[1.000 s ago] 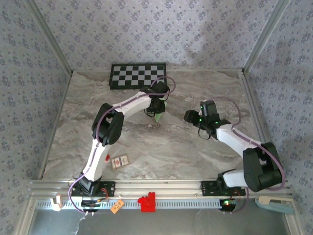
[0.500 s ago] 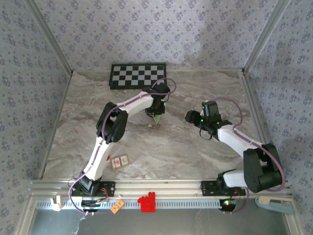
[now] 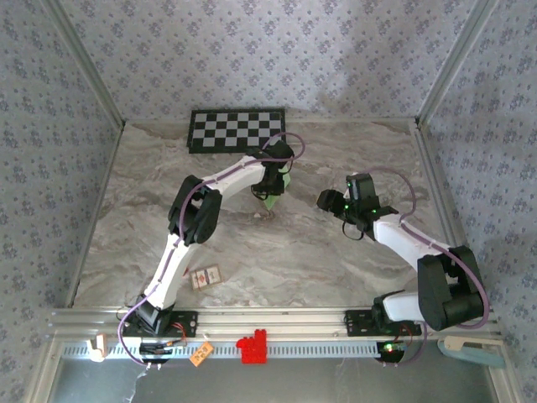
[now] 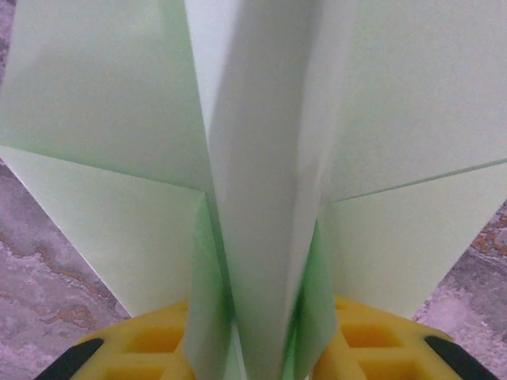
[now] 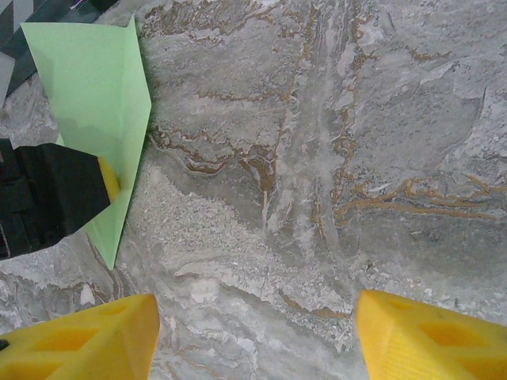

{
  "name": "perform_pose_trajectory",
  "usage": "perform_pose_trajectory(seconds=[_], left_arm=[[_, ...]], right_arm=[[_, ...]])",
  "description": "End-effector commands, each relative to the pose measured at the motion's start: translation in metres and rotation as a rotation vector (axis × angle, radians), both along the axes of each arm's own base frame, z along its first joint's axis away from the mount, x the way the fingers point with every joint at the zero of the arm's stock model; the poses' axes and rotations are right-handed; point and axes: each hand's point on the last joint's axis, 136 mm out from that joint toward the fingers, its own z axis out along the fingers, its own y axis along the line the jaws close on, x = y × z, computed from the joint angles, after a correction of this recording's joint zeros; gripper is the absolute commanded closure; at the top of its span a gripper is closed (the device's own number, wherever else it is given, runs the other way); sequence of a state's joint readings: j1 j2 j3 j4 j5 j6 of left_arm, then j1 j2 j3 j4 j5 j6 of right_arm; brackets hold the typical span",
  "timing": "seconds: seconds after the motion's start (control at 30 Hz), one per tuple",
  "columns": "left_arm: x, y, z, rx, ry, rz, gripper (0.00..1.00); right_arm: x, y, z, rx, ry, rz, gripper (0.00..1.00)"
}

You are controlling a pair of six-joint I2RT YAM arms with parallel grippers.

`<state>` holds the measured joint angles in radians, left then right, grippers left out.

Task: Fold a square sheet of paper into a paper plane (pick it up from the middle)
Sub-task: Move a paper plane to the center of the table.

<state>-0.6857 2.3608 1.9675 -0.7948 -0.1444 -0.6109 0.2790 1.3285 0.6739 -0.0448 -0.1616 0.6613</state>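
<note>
1. left wrist view: the paper plane [image 4: 261, 198] stands between the fingers of the left gripper [image 4: 257, 352]. its centre keel runs straight out from the palm and a wing spreads to each side.
2. the jaws are part-way apart with the keel between them. whether the pads pinch it or only flank it, i cannot tell.
3. the right gripper [image 5: 257, 332] hangs wide open and empty over the marble table [image 5: 333, 158], with the plane ahead of it and off to its left.
4. the step in hand looks like letting the finished plane go.
5. to do that well, bring the nose close to the table first and part the fingers evenly. then back out along the keel line, so neither pad drags a wing or springs the folds.
6. the right gripper should hold off to its own side, well apart from the wings.
</note>
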Motion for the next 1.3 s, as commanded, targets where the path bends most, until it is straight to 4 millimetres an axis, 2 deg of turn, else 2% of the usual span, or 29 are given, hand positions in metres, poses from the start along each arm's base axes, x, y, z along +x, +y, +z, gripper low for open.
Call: perform_pose_trajectory(seconds=[0.0, 0.27, 0.4, 0.6, 0.87, 1.17, 1.27], left_arm=[[-0.009, 0.013, -0.026, 0.073, 0.068, 0.012, 0.67], [-0.010, 0.015, -0.032, 0.083, 0.077, 0.025, 0.63], [-0.010, 0.010, -0.025, 0.060, 0.079, 0.027, 0.61], [-0.003, 0.002, 0.008, -0.007, 0.031, 0.048, 0.60], [0.003, 0.005, 0.049, -0.041, -0.050, 0.073, 0.56], [0.002, 0.006, 0.064, -0.062, -0.076, 0.079, 0.53], [0.003, 0.006, 0.076, -0.076, -0.095, 0.077, 0.52]], right_arm=[[-0.004, -0.001, -0.004, -0.007, 0.012, 0.017, 0.31], [-0.004, 0.000, -0.006, -0.015, 0.013, 0.021, 0.27], [-0.004, 0.000, -0.006, -0.015, 0.012, 0.021, 0.27], [-0.003, 0.000, -0.005, -0.015, 0.013, 0.022, 0.27], [-0.003, 0.001, -0.004, -0.012, 0.011, 0.019, 0.26], [-0.003, 0.001, -0.004, -0.011, 0.012, 0.020, 0.26], [-0.003, 0.000, -0.001, -0.017, 0.007, 0.018, 0.26]])
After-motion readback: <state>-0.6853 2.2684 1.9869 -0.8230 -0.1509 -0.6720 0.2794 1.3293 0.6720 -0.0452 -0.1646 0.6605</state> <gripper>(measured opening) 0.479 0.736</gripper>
